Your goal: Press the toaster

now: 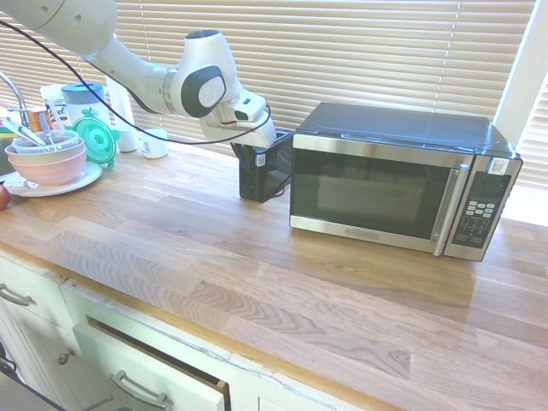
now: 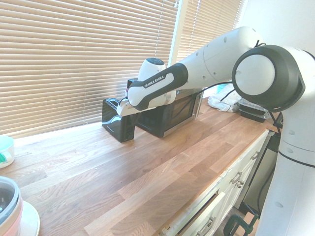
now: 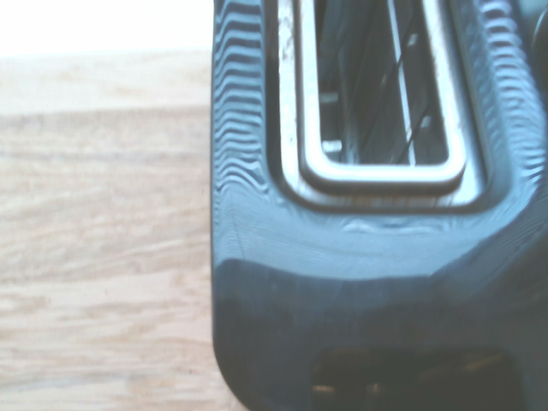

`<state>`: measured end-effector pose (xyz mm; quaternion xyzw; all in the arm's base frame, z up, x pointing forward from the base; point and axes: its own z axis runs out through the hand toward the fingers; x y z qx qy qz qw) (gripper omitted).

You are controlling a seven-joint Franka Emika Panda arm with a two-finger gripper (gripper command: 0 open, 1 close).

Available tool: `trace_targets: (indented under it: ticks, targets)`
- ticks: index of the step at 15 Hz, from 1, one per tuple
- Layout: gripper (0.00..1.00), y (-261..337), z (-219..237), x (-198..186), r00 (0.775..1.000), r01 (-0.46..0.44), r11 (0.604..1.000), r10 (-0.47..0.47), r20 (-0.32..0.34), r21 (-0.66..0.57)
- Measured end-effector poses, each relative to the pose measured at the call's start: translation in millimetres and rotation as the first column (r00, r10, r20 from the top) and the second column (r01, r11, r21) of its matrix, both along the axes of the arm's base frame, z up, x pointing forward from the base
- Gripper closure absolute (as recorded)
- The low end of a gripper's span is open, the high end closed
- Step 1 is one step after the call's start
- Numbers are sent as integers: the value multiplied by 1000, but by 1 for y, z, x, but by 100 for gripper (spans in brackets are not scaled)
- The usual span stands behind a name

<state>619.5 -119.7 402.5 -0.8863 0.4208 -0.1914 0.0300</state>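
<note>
- The gripper [image 1: 246, 149] was closed with nothing between its fingers, low over the control end of the two-slot black toaster [image 1: 259, 181]; contact could not be confirmed.
- The toaster stood upright on the wood-grain countertop [image 1: 197, 240], just beside the steel-and-black microwave [image 1: 377, 188], near the window blinds [image 1: 342, 51].
- Its casing was probably light, stiff and slippery, likely to skid or tip under a sideways shove. For pressing, no grasp seemed needed: the closed tips should have met the lever from above and pushed straight down. If it had to be shifted, the lower sides of the body would have offered the better hold.
- The wrist view alone gave a close look into the slot, with its bright metal rim [image 3: 385, 174] and inner wires; the lever did not show there.
- The first exterior view showed the white sticker [image 1: 260, 160] on the toaster's end and the mug [image 1: 154, 143]; the second showed its long side and, past the microwave, a pale cloth [image 2: 222, 100].
</note>
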Motion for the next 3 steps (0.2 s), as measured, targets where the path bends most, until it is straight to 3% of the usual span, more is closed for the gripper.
trace_targets:
  ticks: [3]
  targets:
    - [100, -4, -12, 1, 999, -14, 1000, 15, -36, 22]
